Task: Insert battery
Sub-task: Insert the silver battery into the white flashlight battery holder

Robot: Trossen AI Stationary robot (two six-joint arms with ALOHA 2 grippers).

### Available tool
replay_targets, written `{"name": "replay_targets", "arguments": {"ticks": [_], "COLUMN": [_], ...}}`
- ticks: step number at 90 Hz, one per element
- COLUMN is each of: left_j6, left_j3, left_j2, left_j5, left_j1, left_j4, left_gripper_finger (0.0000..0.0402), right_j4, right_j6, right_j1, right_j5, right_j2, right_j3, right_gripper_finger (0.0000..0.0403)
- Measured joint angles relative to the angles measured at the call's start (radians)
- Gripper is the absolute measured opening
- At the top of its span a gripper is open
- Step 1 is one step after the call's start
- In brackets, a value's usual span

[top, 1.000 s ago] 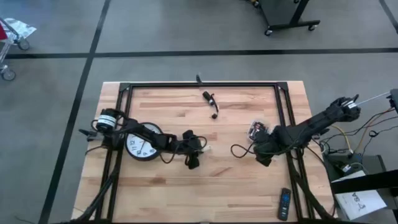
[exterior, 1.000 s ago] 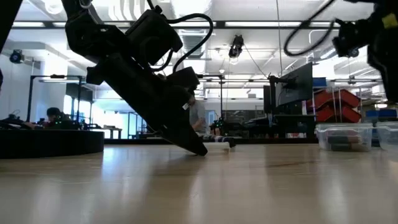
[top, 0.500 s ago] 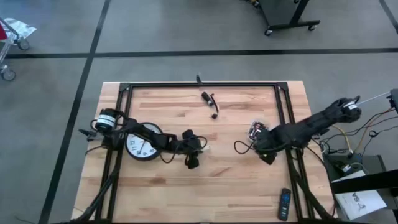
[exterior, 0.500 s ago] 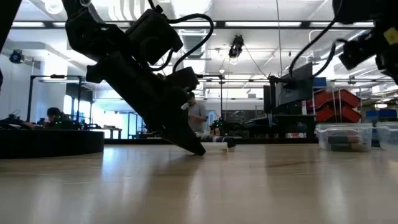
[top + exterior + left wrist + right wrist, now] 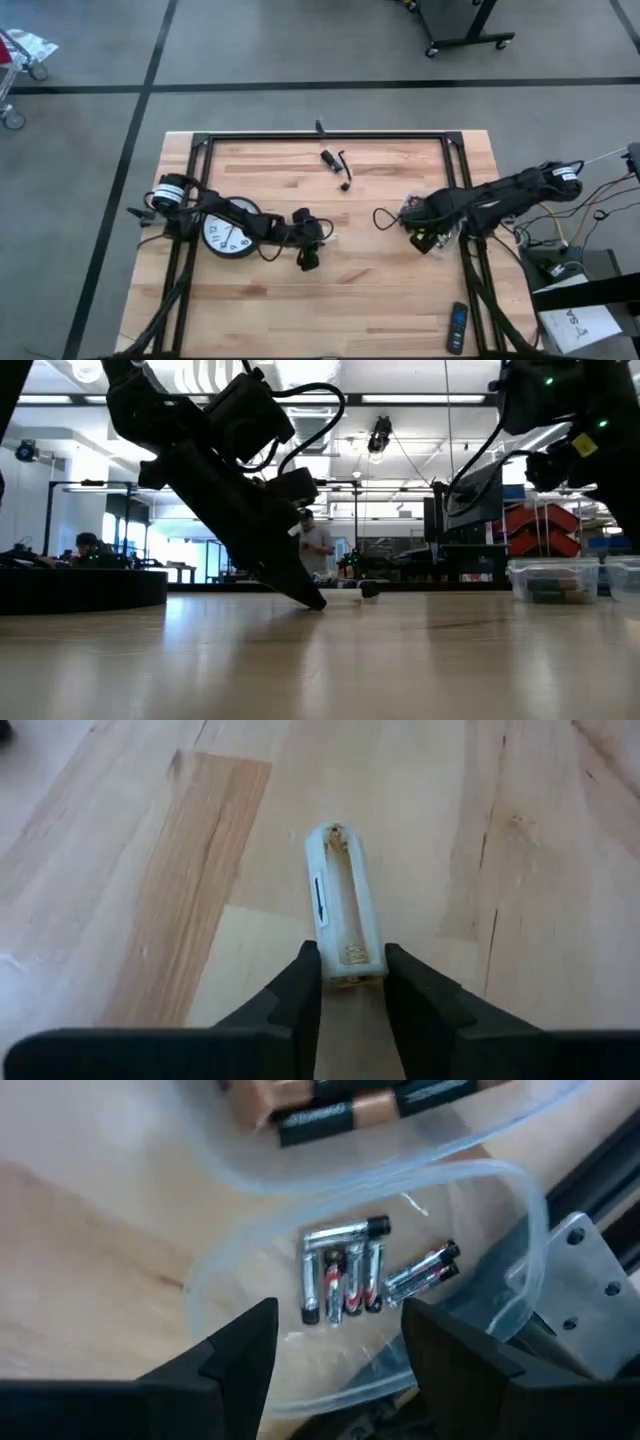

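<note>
The bench (image 5: 330, 300) carried a clock (image 5: 224, 234) at its left side, and every place here is given from that clock. Just right of it the left gripper (image 5: 350, 982) lay low on the wood with its fingers (image 5: 300, 988) narrowed on the near end of a holder (image 5: 343, 905), a pale battery cradle kept flat with its slot up and empty, probably so a cell could drop in from above. Far to the clock's right, the right gripper (image 5: 335, 1342) hung over a tub (image 5: 500, 1190) with fingers (image 5: 240, 1355) spread wide and holding nothing, apparently lined up to pick. In the clear tub lay several batteries (image 5: 345, 1275), bunched side by side, with larger dark cells nearby.
</note>
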Motion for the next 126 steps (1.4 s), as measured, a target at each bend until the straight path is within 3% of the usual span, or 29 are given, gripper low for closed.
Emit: {"name": "replay_targets", "arguments": {"ticks": [24, 54, 71, 92, 126], "left_j6": [0.007, 0.007, 0.008, 0.005, 0.0], "left_j3": [-0.002, -0.002, -0.002, -0.002, -0.002], "left_j2": [-0.017, -0.017, -0.02, -0.02, -0.02], "left_j5": [0.004, 0.005, 0.005, 0.005, 0.005], "left_j1": [0.0, -0.001, -0.001, -0.001, -0.001], "left_j4": [-0.017, -0.022, -0.024, -0.025, -0.025], "left_gripper_finger": [0.0086, 0.0087, 0.0087, 0.0087, 0.0087], "right_j4": [0.018, 0.178, 0.279, 0.279, 0.278], "right_j6": [-0.208, -0.354, -0.399, -0.46, -0.513], "right_j1": [-0.108, -0.116, -0.117, -0.116, -0.113], "right_j5": [-0.014, -0.042, -0.027, 0.01, 0.042], "right_j2": [0.082, 0.278, 0.282, 0.281, 0.282], "right_j3": [-0.004, 0.013, 0.072, 0.147, 0.089], "right_gripper_finger": [0.0158, 0.013, 0.0115, 0.0101, 0.0112]}}
